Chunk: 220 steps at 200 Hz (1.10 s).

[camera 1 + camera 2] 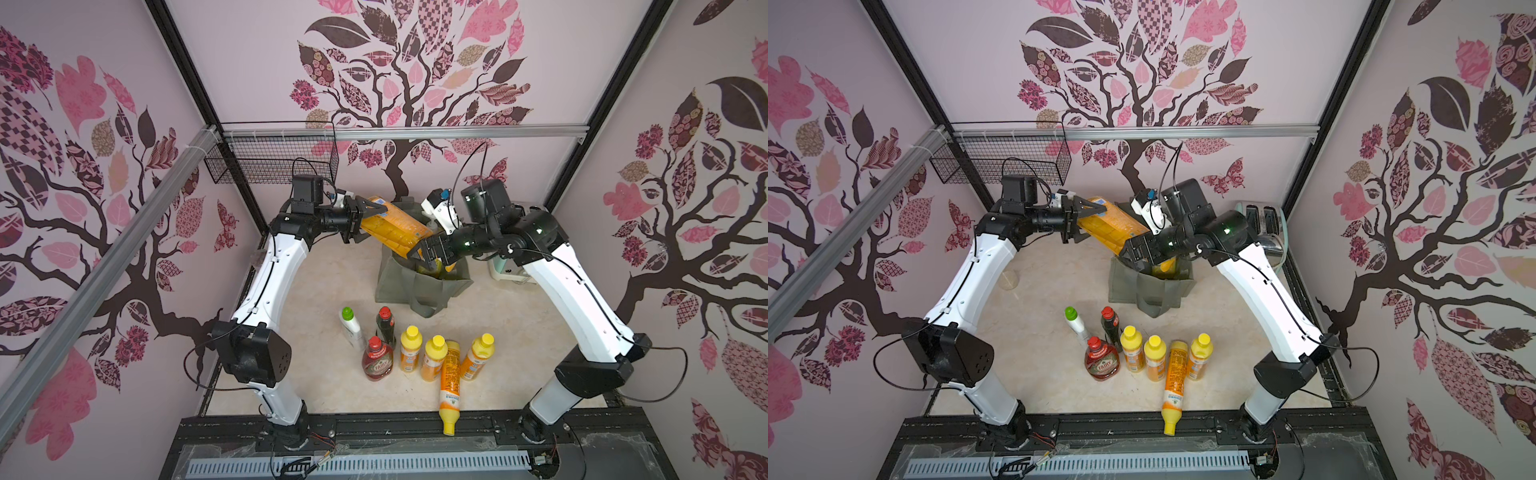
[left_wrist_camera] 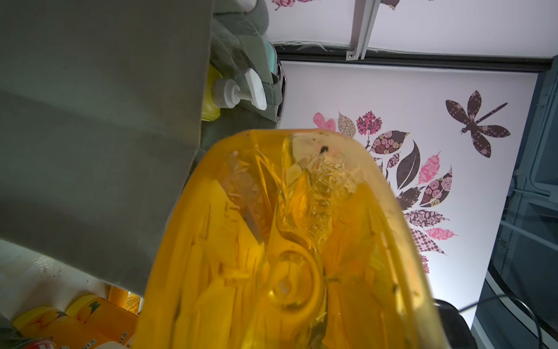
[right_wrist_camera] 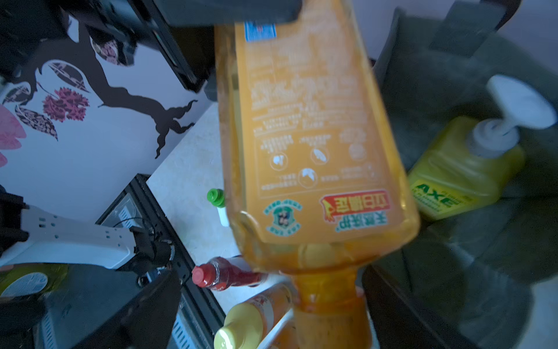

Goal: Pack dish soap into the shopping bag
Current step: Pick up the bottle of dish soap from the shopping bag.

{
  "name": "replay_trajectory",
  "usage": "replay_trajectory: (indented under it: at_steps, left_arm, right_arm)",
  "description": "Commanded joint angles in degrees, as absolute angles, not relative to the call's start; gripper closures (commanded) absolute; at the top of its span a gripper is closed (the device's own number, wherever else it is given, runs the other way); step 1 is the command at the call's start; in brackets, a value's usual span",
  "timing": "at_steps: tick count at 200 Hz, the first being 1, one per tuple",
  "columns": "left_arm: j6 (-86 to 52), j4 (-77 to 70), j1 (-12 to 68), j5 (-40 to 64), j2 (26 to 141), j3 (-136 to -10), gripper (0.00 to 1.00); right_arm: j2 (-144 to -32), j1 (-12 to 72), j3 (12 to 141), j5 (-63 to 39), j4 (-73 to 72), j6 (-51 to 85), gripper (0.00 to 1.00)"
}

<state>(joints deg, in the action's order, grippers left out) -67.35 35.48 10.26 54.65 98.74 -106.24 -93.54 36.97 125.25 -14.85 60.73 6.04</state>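
A tall orange pump bottle (image 1: 395, 228) (image 3: 308, 136) hangs tilted over the open grey-green shopping bag (image 1: 407, 286) (image 1: 1142, 286), neck down. My left gripper (image 1: 359, 222) is shut on its base, which fills the left wrist view (image 2: 287, 241). My right gripper (image 1: 428, 253) (image 3: 329, 302) stands open around the bottle's neck, jaws wide apart on either side. A yellow AXE pump bottle (image 3: 462, 178) (image 2: 210, 99) stands inside the bag. On the table in front stand a white green-capped bottle (image 1: 351, 326), a dark red-capped one (image 1: 384, 324), a red Fairy (image 1: 377, 361) and three small orange bottles (image 1: 434, 359). Another orange bottle (image 1: 449, 386) lies flat.
A black wire basket (image 1: 270, 162) hangs on the back left wall. A pale toaster (image 1: 1262, 220) sits at the back right behind my right arm. The lying bottle's yellow cap reaches over the black front rail (image 1: 374, 428).
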Motion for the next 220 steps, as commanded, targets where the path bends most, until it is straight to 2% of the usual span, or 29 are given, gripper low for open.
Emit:
replay_trajectory:
  at_steps: [1,12,24,47,61,72,85,105,136,154,187,220]
  left_arm:
    - [-76.7,20.3,9.8,54.8,96.1,-107.4,0.90]
    - [-79.6,15.8,9.2,53.4,95.9,-107.0,0.95]
    - [-83.0,11.4,8.6,51.4,95.7,-106.7,1.00]
    - [-89.4,2.0,7.6,46.9,96.2,-107.1,1.00]
    - [-92.2,-2.7,7.1,44.7,97.5,-108.7,1.00]
    - [-93.5,-4.9,6.8,42.5,98.3,-110.0,1.00]
    - [-94.5,-7.3,6.5,40.4,99.0,-110.7,1.00]
    - [-97.6,-14.0,6.0,36.5,99.7,-109.9,1.00]
    - [-99.5,-19.7,5.9,31.5,100.1,-109.7,1.00]
    - [-100.1,-21.6,5.9,29.1,99.7,-109.4,1.00]
    - [-100.1,-25.5,5.9,25.5,97.3,-105.9,1.00]
    - [-99.4,-28.0,6.5,22.7,92.6,-99.3,1.00]
  right_arm:
    - [-89.1,37.1,125.6,-5.9,52.8,10.3,0.00]
    - [-86.3,35.9,121.4,-4.7,48.2,13.5,0.00]
    - [-82.4,31.8,114.8,-8.5,40.5,19.5,0.00]
    - [-75.7,17.1,98.2,-25.4,21.8,44.1,0.00]
    - [-75.9,9.7,89.6,-36.3,7.4,62.0,0.00]
    - [-78.7,8.5,89.6,-41.0,1.8,68.5,0.04]
    - [-83.0,9.8,96.5,-43.1,5.6,65.9,0.04]
    - [-86.8,11.9,104.1,-42.3,9.0,62.5,0.06]
    - [-88.5,13.6,103.8,-40.1,0.9,68.7,0.14]
    - [-89.8,17.6,106.7,-34.9,0.5,67.2,0.19]
    - [-91.1,26.8,108.6,-20.6,0.9,62.7,0.20]
    - [-92.4,30.4,104.8,-10.4,-5.1,62.0,0.22]
